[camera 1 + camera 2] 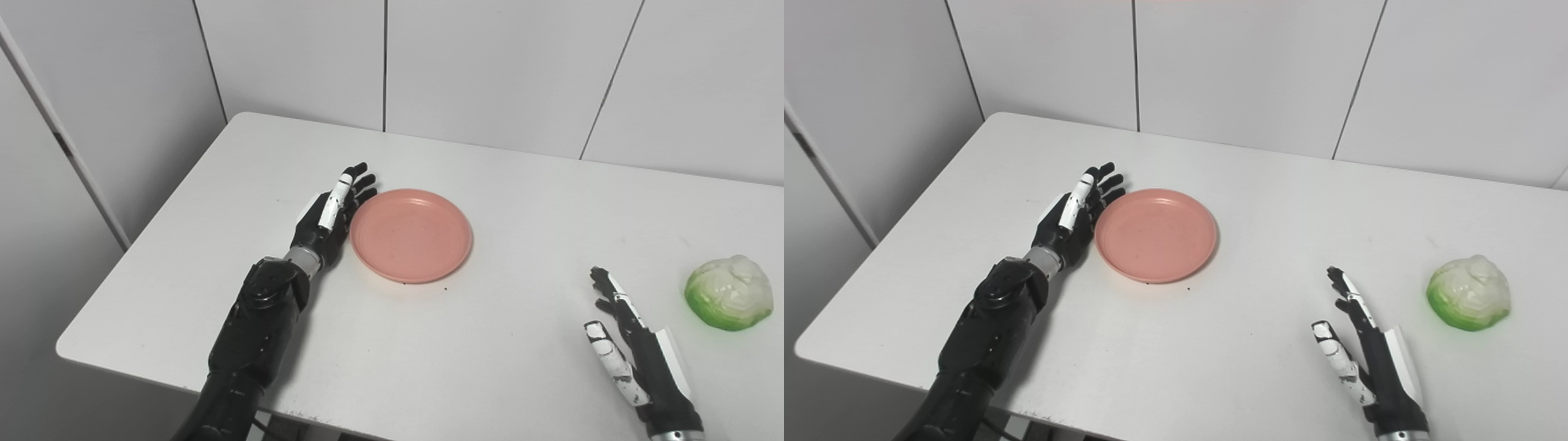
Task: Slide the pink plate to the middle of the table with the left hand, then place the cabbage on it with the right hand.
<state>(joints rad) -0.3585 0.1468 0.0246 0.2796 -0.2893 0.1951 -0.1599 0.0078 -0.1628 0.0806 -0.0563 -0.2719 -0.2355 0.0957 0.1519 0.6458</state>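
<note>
One pink plate [411, 235] and one cabbage [729, 293] sit on the counter [490, 355]. Left hand [331, 214] touches the plate's left rim, fingers apart; right hand [631, 349] near the cabbage, fingers apart, empty.

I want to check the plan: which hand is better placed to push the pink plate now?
The left hand. It is open, with its fingers against the pink plate's left rim. The right hand, also open, is far from the plate, near the cabbage.

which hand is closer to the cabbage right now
Right. The right hand is open on the table just left of the cabbage, not touching; the left hand is far off beside the plate.
</note>
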